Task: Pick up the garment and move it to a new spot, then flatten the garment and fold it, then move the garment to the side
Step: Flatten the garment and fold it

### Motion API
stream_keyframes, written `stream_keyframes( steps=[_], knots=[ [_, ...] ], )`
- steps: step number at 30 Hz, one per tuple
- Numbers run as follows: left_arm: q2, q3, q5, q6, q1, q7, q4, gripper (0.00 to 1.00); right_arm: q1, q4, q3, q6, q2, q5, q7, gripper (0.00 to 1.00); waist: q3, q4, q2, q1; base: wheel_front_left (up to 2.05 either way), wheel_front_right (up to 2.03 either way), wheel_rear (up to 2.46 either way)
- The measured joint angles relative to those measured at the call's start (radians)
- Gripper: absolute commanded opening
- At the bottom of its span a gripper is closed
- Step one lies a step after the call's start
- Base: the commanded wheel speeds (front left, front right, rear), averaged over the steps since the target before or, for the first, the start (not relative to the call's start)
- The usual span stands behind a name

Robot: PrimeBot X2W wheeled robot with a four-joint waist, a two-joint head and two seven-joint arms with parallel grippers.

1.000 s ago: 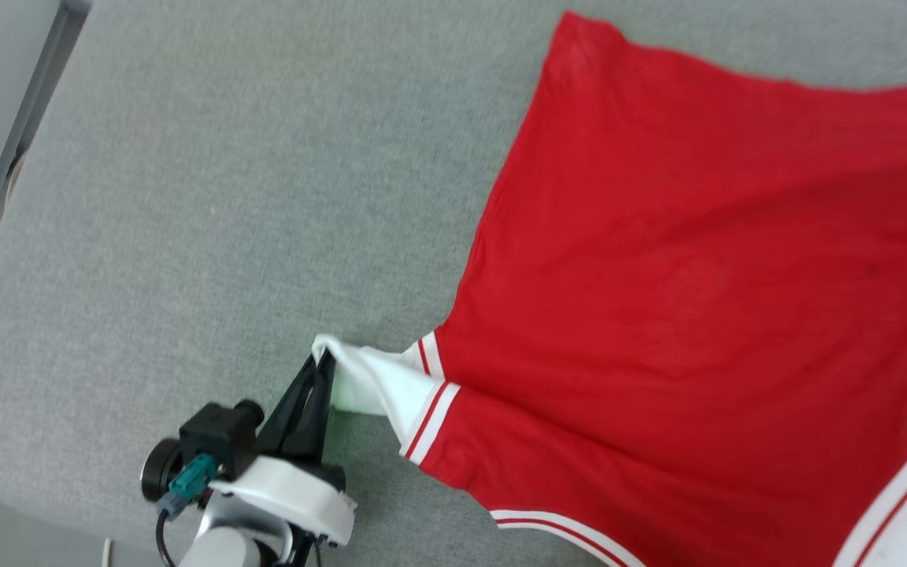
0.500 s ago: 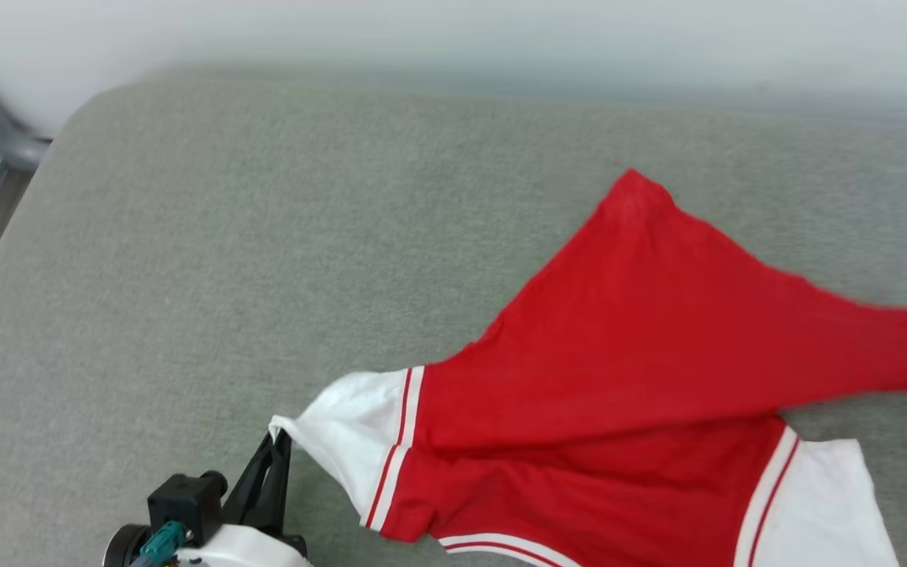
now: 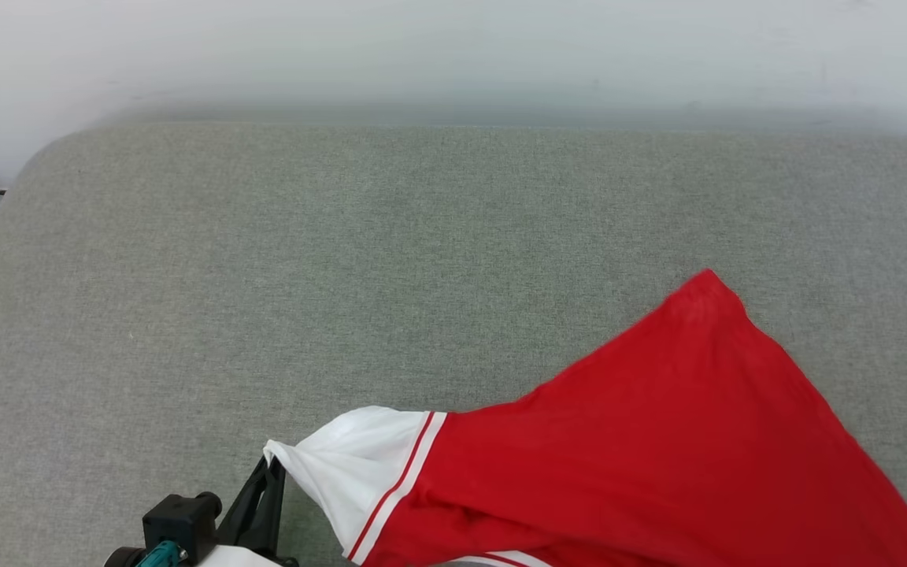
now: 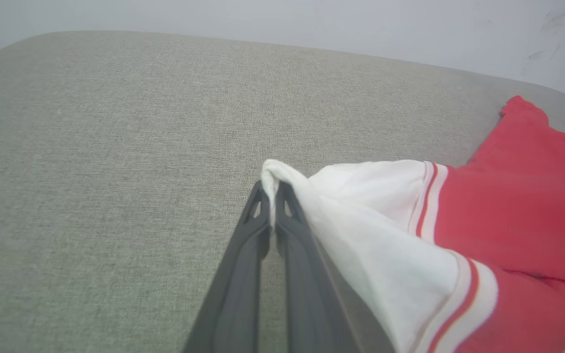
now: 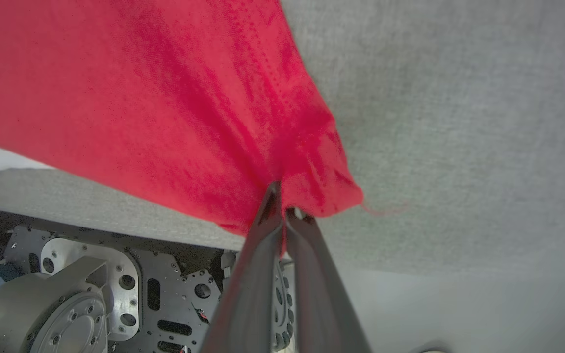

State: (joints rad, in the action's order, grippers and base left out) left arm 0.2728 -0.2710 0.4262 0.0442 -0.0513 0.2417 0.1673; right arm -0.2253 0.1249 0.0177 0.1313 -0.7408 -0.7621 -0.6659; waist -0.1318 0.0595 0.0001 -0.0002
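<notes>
Grey padded surface: the garment, spread wide a second ago, now lies partly folded over on it. My left gripper pinches the white sleeve, my right gripper a red corner; a fold looks begun.

Desk: open grey surface across upper + left of head view, wide room for a gripper. Garment blocks lower right, w/ left gripper pinched on its sleeve at bottom, left of centre. Wall closes top edge.
</notes>
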Motion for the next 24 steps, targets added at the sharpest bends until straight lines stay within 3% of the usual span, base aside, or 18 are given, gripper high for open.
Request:
stream_keyframes(
  steps=[5, 6, 17, 24],
  knots=[
    [0.004, 0.0, 0.001, 0.001, 0.0, -0.002, 0.0, 0.0, -0.061, 0.002, -0.025, 0.0, 0.085, 0.012, -0.002, 0.02, -0.003, -0.001, 0.0, 0.0, 0.0, 0.0, 0.0],
    [0.005, 0.0, 0.001, 0.001, 0.0, -0.002, 0.0, 0.0, -0.059, -0.005, -0.039, 0.0, 0.092, 0.022, 0.009, 1.0, -0.002, -0.002, 0.0, 0.0, 0.0, 0.0, 0.0],
    [0.009, -0.015, -0.002, 0.019, -0.001, -0.019, -0.034, 0.0, 0.066, -0.218, -0.178, 0.0, 0.068, 0.059, 0.066, 1.0, 0.005, 0.007, 0.0, 0.0001, 0.0, 0.0, 0.0],
    [0.008, -0.037, -0.017, 0.024, 0.026, -0.031, -0.071, 0.0, 0.256, -0.31, -0.127, 0.0, 0.003, 0.069, -0.008, 1.0, -0.032, 0.035, 0.0, 0.0002, 0.0, 0.0, 0.0]
  ],
)
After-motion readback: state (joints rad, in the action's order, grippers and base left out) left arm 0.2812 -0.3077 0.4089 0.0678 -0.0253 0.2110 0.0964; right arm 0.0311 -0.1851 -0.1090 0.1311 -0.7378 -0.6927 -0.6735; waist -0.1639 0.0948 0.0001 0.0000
